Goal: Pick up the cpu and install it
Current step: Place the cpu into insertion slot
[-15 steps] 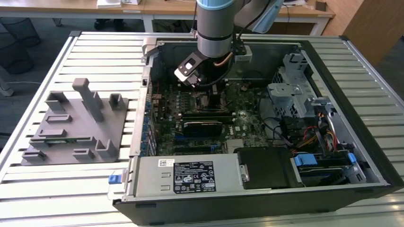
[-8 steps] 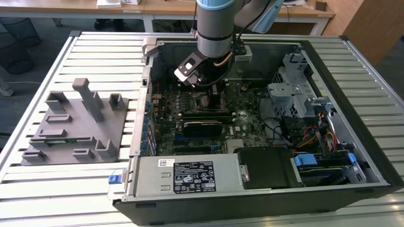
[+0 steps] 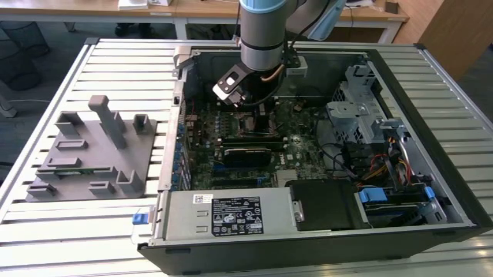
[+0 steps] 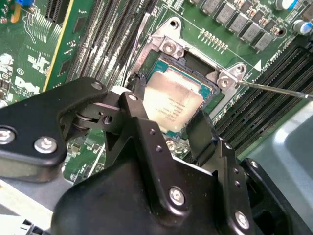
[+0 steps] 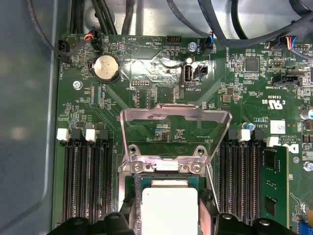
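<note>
The cpu (image 4: 172,100) is a flat square chip with a silvery top, and it lies level within the black-framed socket (image 4: 191,62) on the green motherboard. My gripper (image 4: 171,105) hangs straight above it with one black finger (image 4: 138,87) beyond one edge and the other beyond the opposite edge, so it is part open around the chip. In the first wrist view the cpu (image 5: 168,208) sits just below the raised metal load plate (image 5: 176,117). In the exterior view the gripper (image 3: 250,107) is low inside the open computer case (image 3: 431,86).
Black memory slots (image 5: 85,181) flank the socket on both sides, and a thin lever wire (image 4: 274,88) juts out beside it. A drive cage (image 3: 362,109) and power supply (image 3: 231,213) crowd the case. A grey fixture (image 3: 92,150) holding a green memory stick (image 3: 73,171) stands on the exterior view's left.
</note>
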### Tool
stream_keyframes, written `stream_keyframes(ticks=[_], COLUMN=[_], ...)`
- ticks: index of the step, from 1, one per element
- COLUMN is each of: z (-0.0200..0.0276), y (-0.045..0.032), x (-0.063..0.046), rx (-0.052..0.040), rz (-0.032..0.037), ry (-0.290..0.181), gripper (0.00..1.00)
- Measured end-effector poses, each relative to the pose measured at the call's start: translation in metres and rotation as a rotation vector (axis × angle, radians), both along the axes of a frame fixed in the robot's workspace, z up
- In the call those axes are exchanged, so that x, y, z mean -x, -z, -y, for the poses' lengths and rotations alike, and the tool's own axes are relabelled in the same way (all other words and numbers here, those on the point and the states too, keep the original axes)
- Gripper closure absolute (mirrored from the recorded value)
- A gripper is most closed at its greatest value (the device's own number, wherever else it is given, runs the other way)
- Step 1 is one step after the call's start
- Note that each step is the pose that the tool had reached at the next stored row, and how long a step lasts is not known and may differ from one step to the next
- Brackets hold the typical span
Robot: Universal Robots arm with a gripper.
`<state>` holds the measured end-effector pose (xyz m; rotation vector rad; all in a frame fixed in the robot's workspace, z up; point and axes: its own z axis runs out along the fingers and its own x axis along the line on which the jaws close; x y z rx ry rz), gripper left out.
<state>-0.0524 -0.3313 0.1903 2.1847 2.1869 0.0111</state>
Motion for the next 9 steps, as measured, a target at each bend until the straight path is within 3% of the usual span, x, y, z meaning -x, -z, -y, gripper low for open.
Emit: stream_keyframes(ticks=[9], z=[-0.0007], y=[-0.0017], x=[0.0], rx=[-0.0008], rz=[0.0001], ry=[0.0], gripper=[0.39])
